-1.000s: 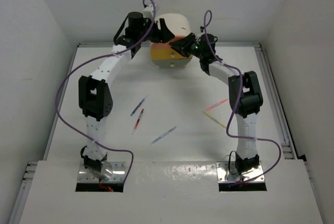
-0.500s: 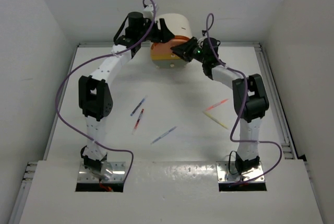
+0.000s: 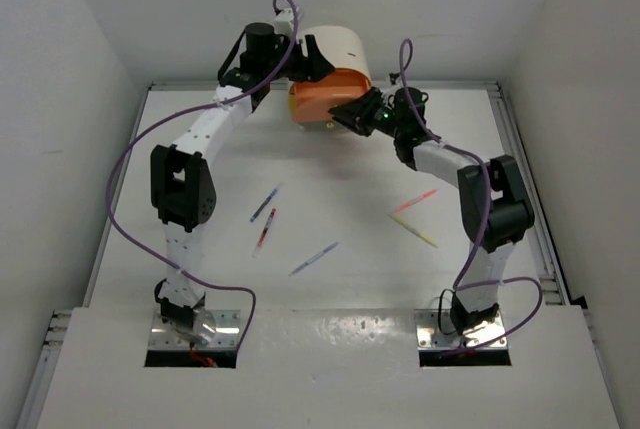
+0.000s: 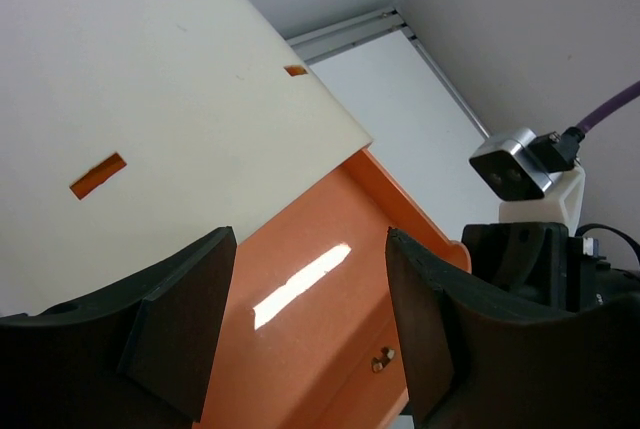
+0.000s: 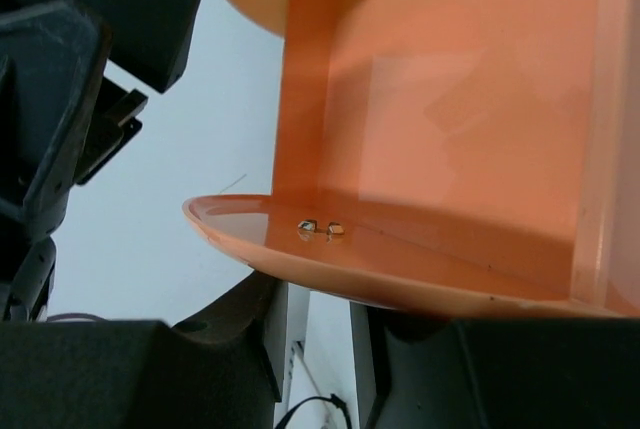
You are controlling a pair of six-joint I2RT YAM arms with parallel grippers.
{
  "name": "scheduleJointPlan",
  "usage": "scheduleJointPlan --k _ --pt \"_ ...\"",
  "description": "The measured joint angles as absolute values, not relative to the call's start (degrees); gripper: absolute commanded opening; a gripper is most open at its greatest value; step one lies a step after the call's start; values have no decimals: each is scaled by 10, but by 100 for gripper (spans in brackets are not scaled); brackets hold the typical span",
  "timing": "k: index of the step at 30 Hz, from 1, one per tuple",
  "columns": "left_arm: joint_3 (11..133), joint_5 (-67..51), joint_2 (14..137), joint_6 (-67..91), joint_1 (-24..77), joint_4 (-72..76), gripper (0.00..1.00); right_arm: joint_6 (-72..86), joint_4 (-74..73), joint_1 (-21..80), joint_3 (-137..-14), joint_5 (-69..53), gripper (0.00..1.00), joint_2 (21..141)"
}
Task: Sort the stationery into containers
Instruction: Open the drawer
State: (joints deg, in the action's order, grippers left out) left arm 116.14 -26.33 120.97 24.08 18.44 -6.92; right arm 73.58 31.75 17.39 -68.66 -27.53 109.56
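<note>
Orange and thin-walled, the drawer (image 3: pixel 325 89) stands partway out of the cream box (image 3: pixel 340 47) at the far middle of the worktop (image 3: pixel 340 164). Nothing shows in the part of its inside that you can see. Treat it as light and stiff, gliding easily but liable to bind if you pull off-line. The place to hold it is the small knob on its front. Your right claw (image 5: pixel 320 299) is there, its fingers drawn close together just under the curved front panel, below the two screw ends (image 5: pixel 318 228) that show on the panel's inner face. The knob itself is hidden, so read this as a grip on the drawer by its knob. The box looks light enough to slide along with the drawer, which is likely why your left claw (image 4: pixel 310 239) sits against its upper left side. Its fingers are spread apart with nothing clamped between them, and you cannot tell whether they actually press on the wall. The stationery lies loose on the worktop, well apart from the box: two blue-purple pens (image 3: pixel 265 204) and a red pen (image 3: pixel 265 231) on the left, and a pink stick (image 3: pixel 414 201) and a yellow stick (image 3: pixel 413 230) on the right. All are thin, light and likely to roll, so pinch each one across its middle.
</note>
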Motion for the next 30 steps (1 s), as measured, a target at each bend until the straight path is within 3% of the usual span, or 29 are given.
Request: scheduleJointPlan --k 6,7,8,13,20,30 --pt "1162 -263 1210 243 184 -69 68 737 321 176 -656 -277 0 1071" --pt "1162 -263 1210 243 185 -70 68 737 321 177 -652 -276 4 1069" --pt "1162 -263 1210 243 185 -70 68 737 322 178 -649 -276 29 1067" --pt "1162 -262 1210 243 185 -70 68 740 324 179 -638 -277 58 1065" --pt "1163 -261 1210 243 185 -71 69 741 325 182 -636 -282 69 1065" --pt "1214 -254 1209 236 192 -99 72 735 319 185 -585 -285 72 995"
